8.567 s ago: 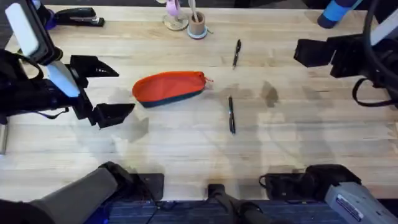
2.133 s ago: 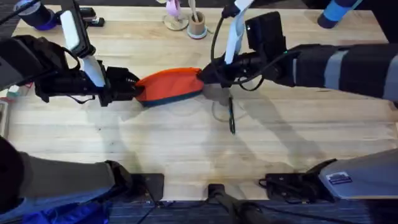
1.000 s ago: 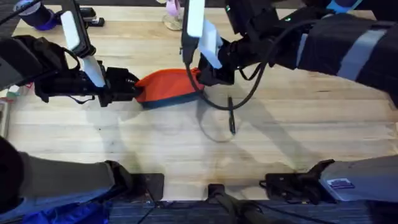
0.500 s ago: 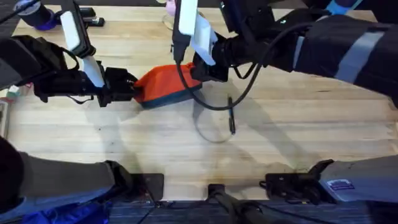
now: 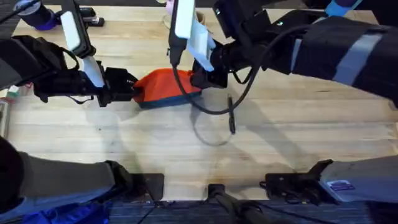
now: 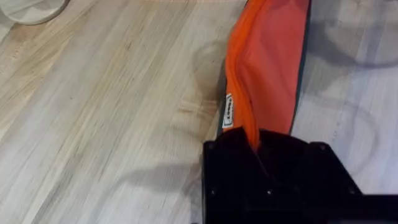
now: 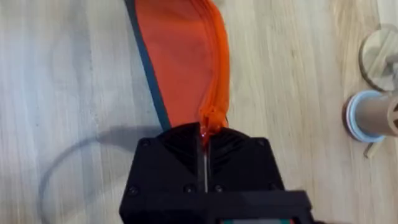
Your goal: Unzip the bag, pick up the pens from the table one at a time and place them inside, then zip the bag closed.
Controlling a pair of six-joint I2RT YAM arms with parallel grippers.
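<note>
The orange bag (image 5: 163, 86) with its dark blue lower part lies on the table (image 5: 155, 149), left of centre. My left gripper (image 5: 132, 92) is shut on the bag's left end, and the left wrist view shows the fabric (image 6: 268, 62) pinched in that gripper (image 6: 255, 142). My right gripper (image 5: 199, 78) is shut on the zip pull at the bag's right end. In the right wrist view the zip seam (image 7: 219, 68) runs away from that gripper (image 7: 204, 132) and looks closed. One dark pen (image 5: 231, 115) lies right of the bag; the right arm hides the area behind it.
A black stapler (image 5: 93, 18) lies at the table's far left edge. A small round cup (image 7: 372, 115) and a wooden disc (image 7: 380, 48) stand beyond the bag. A black cable (image 5: 211, 111) loops down from the right arm near the pen.
My right gripper has moved left to the bag's right end and shut on the zip pull. The left gripper has come down and shut on the left end.
</note>
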